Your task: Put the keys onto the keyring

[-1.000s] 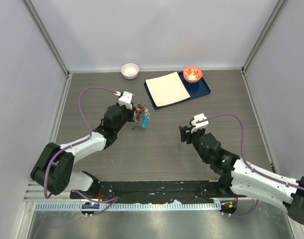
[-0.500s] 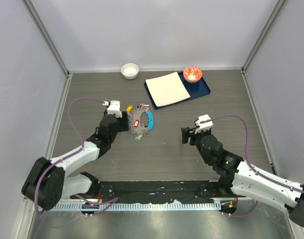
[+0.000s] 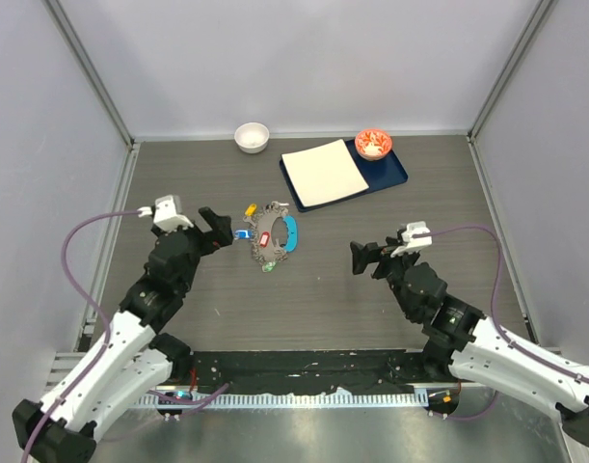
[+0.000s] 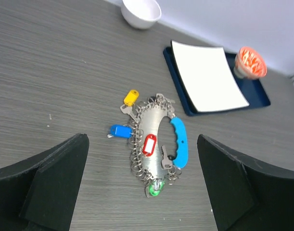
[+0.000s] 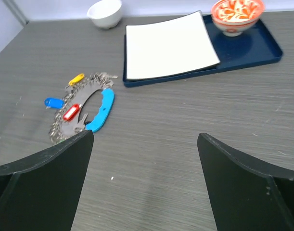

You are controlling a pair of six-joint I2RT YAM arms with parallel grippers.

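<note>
Both the left hand point(image 3: 217, 229) and the right hand point(image 3: 363, 258) are spread wide open and touch nothing, while the keyring point(image 4: 178, 143) lies flat on the grey surface point(image 3: 323, 289) between them, nearer the left, with the keys point(image 4: 121, 131) clustered around it.

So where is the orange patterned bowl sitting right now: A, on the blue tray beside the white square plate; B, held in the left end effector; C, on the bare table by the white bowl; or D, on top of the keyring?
A: the orange bowl stands at the far right corner of the blue tray, right next to the white square plate on that same tray.
</note>
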